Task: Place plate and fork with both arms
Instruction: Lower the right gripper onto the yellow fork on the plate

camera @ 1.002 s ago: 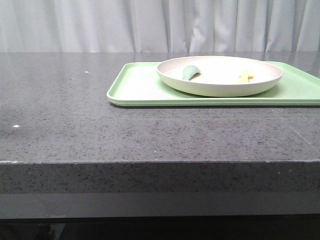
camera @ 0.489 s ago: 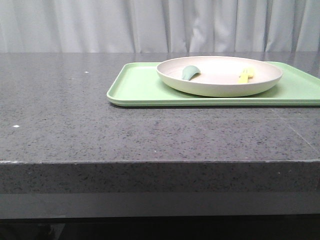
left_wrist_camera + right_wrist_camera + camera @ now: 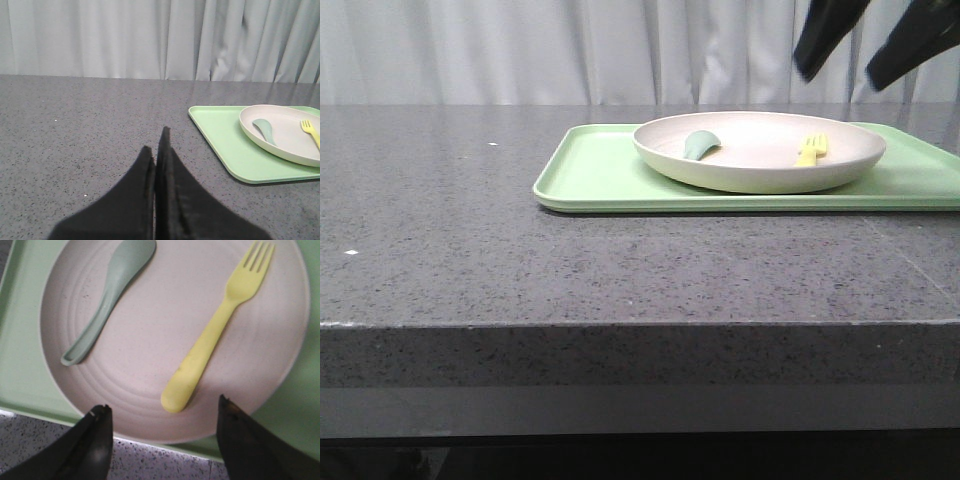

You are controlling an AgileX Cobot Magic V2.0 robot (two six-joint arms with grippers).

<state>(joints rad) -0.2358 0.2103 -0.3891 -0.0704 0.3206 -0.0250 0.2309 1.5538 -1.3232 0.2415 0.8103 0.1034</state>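
Observation:
The cream plate (image 3: 760,150) sits on the light-green tray (image 3: 600,175) at the right of the table. The yellow fork (image 3: 810,150) lies in the plate's right half; it also shows in the right wrist view (image 3: 215,335) with its tines pointing away from the fingers. My right gripper (image 3: 840,80) hangs open and empty in the air above the plate's right side; in its wrist view (image 3: 162,410) its jaws stand wide apart on either side of the fork's handle end. My left gripper (image 3: 156,145) is shut and empty over bare table, left of the tray (image 3: 225,140).
A small teal-green spoon (image 3: 700,145) lies in the plate's left half, also seen in the right wrist view (image 3: 107,300). The dark speckled stone table (image 3: 470,250) ends in a front edge. White curtains hang behind.
My right gripper's fingers have come into the front view at the top right, above the plate. The plate, fork and spoon have not moved.

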